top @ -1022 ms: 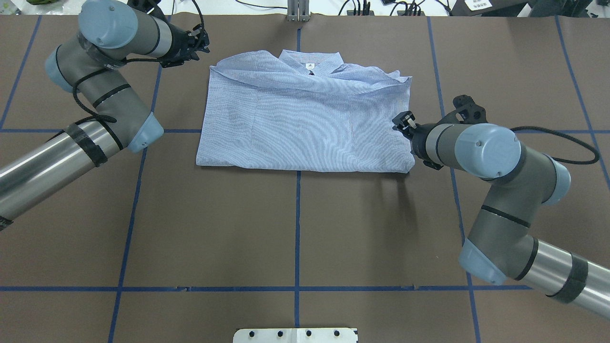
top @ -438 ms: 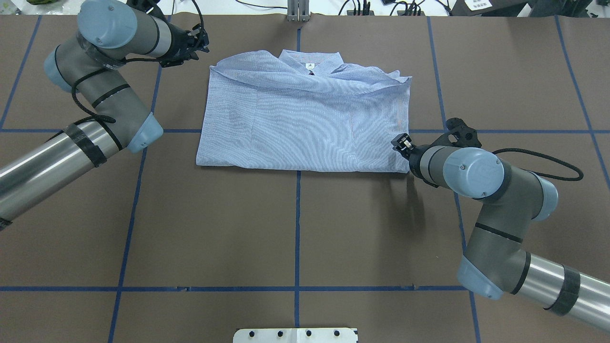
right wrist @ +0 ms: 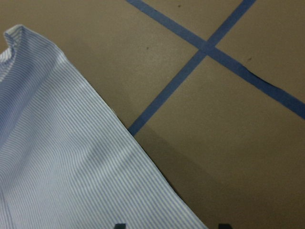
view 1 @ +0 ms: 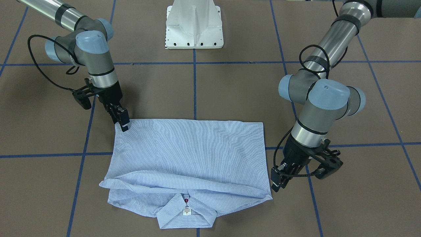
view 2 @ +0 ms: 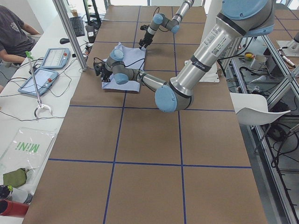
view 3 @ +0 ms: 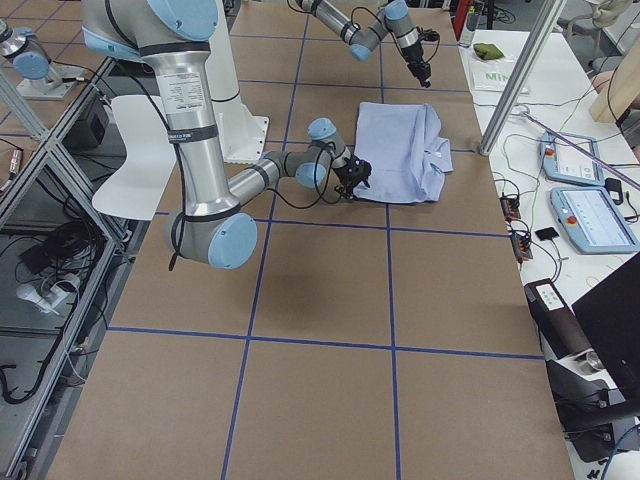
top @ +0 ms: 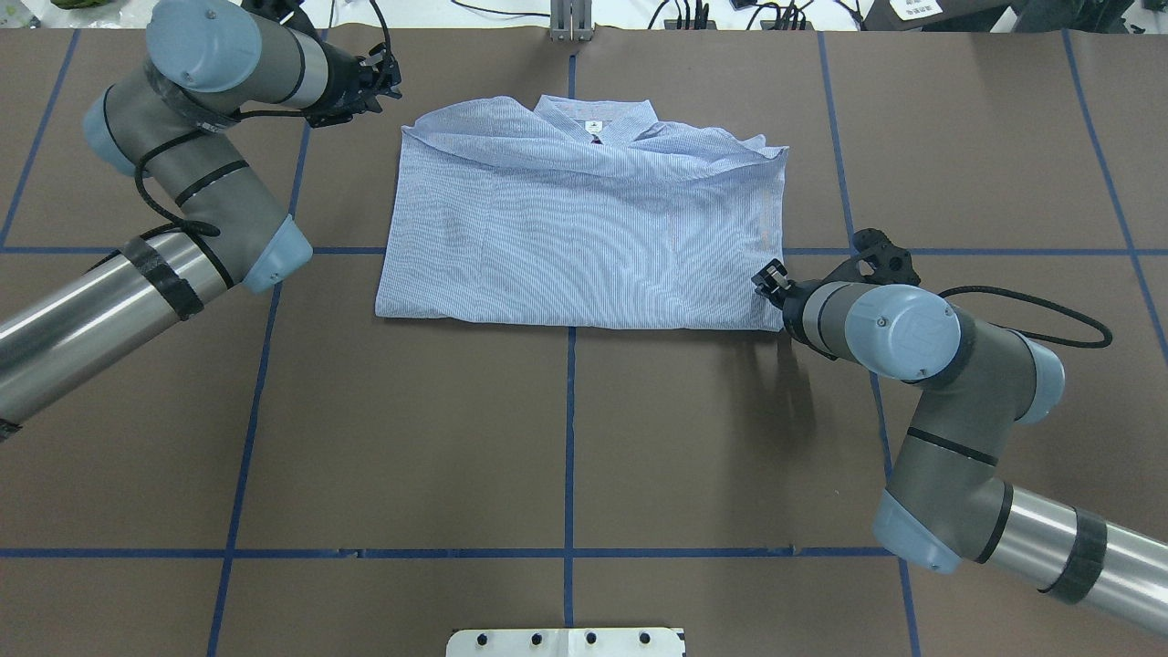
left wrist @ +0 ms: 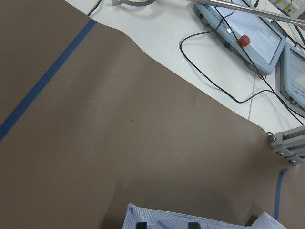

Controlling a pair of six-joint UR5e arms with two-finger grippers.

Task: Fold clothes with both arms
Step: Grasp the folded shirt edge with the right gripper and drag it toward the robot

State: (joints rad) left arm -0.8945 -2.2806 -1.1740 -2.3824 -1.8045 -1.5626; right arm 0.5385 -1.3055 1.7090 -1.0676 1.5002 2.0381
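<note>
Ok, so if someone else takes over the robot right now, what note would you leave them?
Left gripper: open, empty, by the shirt's collar-end corner.
Right gripper: open, low at the hem corner, nothing gripped.
Shirt: flat on the table, collar away from the robot.
Done: folded into a rectangle, no sleeves showing.
Left: grip the corners, probably fold it smaller.

Green letters "MiNi" on a clear plastic bag (view 2: 24, 150); print on the white neck label (view 1: 186, 211) illegibly small.
</note>
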